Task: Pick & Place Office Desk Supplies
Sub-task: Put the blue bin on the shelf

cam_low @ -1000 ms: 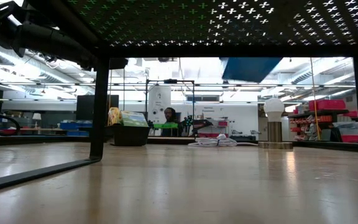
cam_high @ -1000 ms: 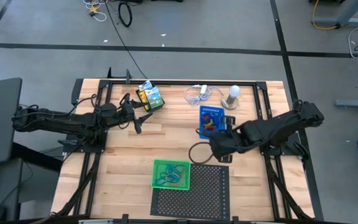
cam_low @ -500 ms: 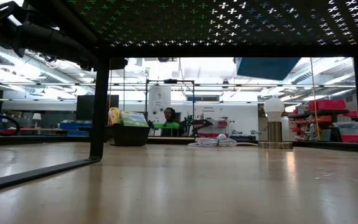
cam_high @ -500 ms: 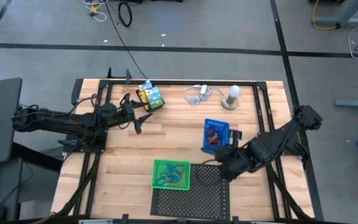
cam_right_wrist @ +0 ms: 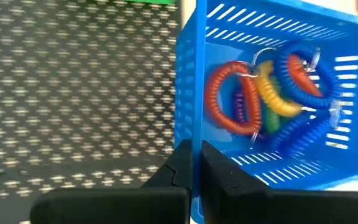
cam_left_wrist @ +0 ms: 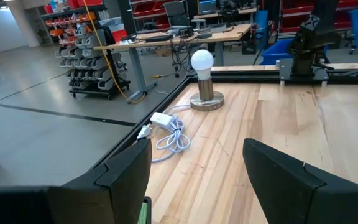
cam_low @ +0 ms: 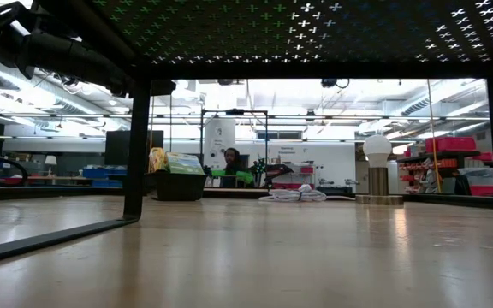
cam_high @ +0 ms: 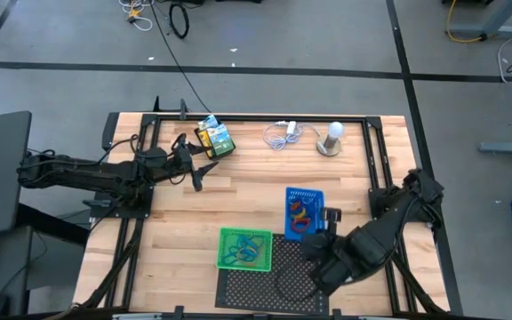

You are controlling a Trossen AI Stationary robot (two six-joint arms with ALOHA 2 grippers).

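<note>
Blue tray (cam_high: 304,212), light, stiff slotted plastic, looked best taken by its thin rim, though tilting could spill the coiled loops (cam_right_wrist: 272,93) inside. The right claw (cam_right_wrist: 194,168) was pinched tight on that rim wall, holding the tray just beside the perforated sheet (cam_high: 274,276). Well away from the sheet, the left claw (cam_left_wrist: 194,171) waited, spread wide and empty.
</note>
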